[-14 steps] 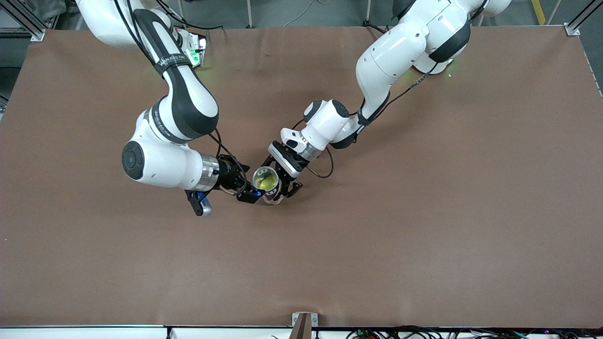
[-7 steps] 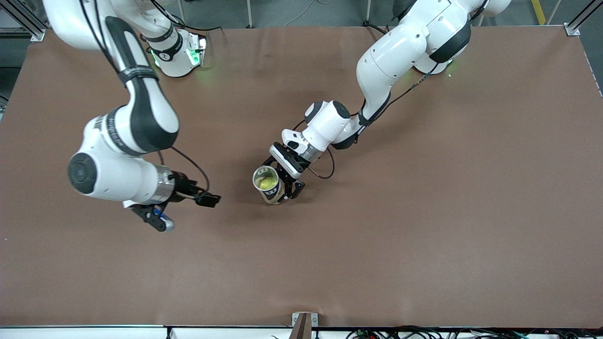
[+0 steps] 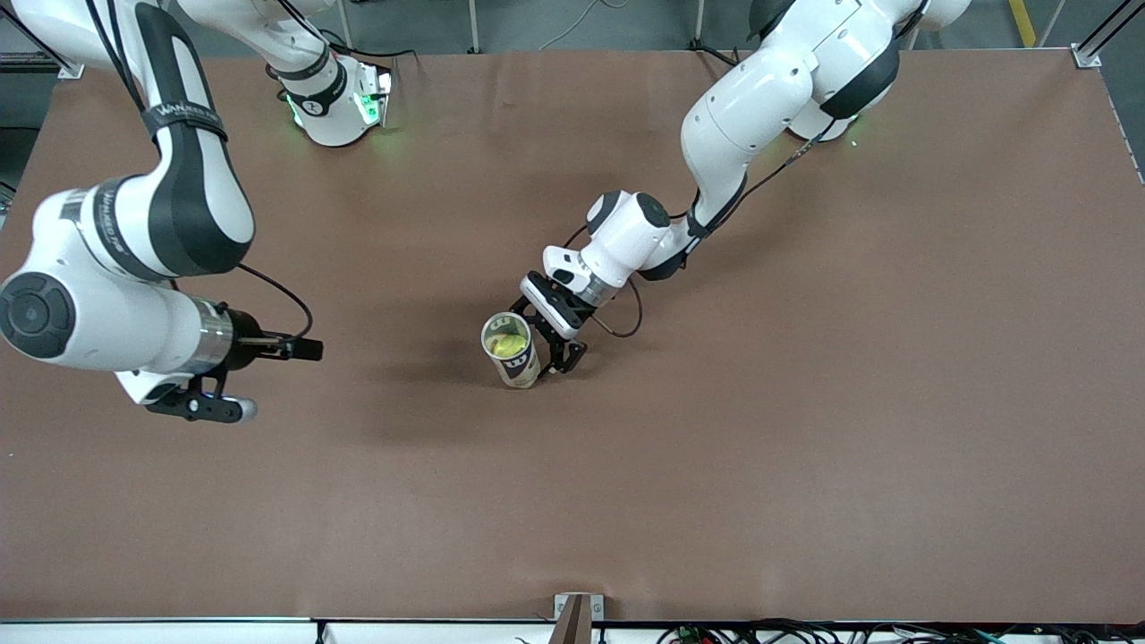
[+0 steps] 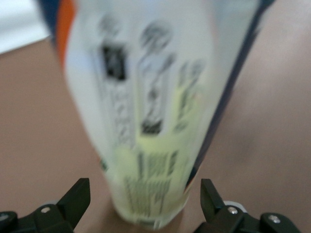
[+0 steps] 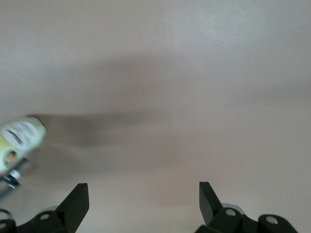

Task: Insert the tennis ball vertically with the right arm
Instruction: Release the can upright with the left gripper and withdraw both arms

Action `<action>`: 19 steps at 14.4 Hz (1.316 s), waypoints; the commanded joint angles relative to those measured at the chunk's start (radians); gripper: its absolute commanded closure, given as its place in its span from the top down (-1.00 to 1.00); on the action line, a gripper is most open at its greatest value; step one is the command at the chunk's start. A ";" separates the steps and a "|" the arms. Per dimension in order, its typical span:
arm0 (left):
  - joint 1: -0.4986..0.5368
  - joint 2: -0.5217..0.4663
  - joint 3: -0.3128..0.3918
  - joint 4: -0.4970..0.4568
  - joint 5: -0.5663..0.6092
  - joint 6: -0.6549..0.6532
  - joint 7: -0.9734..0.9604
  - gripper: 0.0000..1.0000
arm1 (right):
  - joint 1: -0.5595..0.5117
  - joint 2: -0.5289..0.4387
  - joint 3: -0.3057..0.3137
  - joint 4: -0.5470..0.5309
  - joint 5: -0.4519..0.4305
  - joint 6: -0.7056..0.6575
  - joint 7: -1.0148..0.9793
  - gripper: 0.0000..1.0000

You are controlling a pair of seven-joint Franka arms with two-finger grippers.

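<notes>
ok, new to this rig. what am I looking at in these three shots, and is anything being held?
Two white robot arms share a brown table. The wide shot comes from a high camera facing them, so their bases sit along its top edge. The other two shots come from cameras on each arm's wrist, looking out past the jaws.

One thing stands on the table: an upright, open tennis ball can with a yellow-green tennis ball inside.

The left gripper, on the arm coming from the top right of the wide shot, sits right at the can. Its wrist view shows the can between the open jaws, with gaps on both sides, so it is not gripped.

The right gripper is off toward its own end of the table, over bare surface. Its jaws are open and empty; the can appears at the edge of its wrist view.

Nothing is held.
</notes>
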 commanded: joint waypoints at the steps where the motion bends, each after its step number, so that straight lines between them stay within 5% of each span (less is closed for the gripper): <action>1: 0.058 -0.117 -0.001 -0.100 -0.005 -0.131 0.000 1.00 | -0.051 -0.069 0.013 -0.018 -0.053 -0.075 -0.116 1.00; 9: 0.320 -0.408 0.015 -0.082 0.007 -0.843 -0.052 1.00 | -0.087 -0.182 0.010 -0.014 -0.150 -0.204 -0.258 1.00; 12: 0.346 -0.525 0.096 -0.062 0.033 -1.070 -0.155 1.00 | -0.156 -0.184 0.012 -0.003 -0.146 -0.210 -0.293 1.00; 19: 0.357 -0.614 0.278 0.245 0.272 -1.594 -0.459 1.00 | -0.216 -0.142 0.013 0.113 -0.143 -0.202 -0.276 1.00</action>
